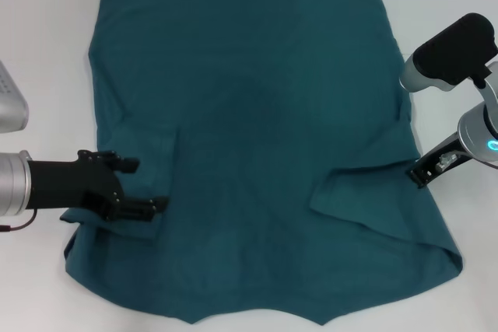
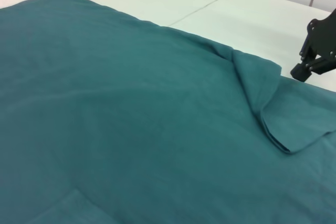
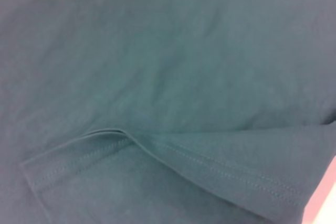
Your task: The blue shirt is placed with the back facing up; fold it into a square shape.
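The blue shirt [image 1: 257, 138] lies flat on the white bench [image 1: 47, 13], collar edge nearest us, hem farthest, long axis running away from us. Both sleeves are folded inward. Our left tool [image 1: 144, 186] sits open over the left sleeve; our right tool [image 1: 420, 175] hovers above the right sleeve's edge, grip state unclear. Both arms are equally near.

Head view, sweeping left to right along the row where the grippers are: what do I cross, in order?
Left gripper → left sleeve folded onto the blue shirt → plain middle of the blue shirt → right sleeve folded inward → right gripper at the shirt's right edge.
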You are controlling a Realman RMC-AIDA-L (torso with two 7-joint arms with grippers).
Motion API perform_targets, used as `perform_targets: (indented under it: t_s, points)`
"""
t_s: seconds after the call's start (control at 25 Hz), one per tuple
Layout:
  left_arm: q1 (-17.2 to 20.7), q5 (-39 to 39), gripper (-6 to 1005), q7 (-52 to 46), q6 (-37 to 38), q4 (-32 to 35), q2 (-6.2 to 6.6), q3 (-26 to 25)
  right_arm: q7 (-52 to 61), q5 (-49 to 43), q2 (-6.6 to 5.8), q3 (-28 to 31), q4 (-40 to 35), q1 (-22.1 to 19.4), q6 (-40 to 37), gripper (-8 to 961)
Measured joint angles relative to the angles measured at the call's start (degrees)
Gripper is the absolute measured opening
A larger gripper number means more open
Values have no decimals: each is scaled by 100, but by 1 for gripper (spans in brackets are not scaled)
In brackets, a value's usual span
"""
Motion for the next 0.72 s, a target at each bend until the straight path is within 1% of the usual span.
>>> perform_targets:
  t_s: [0.04,0.28,0.48,0.72]
  points:
    - [-1,0,885,1,-34,-2,0,8,0,1,0,4,38,4,46,64]
    - [-2,-1,883,2,-85,-20,-4,19,-4,14,6,6,393,117,364,-1]
    - [-3,-10,883,3,-88,-23,-9,14,-3,16,12,13,683,239,756,-1]
    - [11,-83,882,3,-89,-20,-9,-6,16,26,34,-17,693,299,1084,-2]
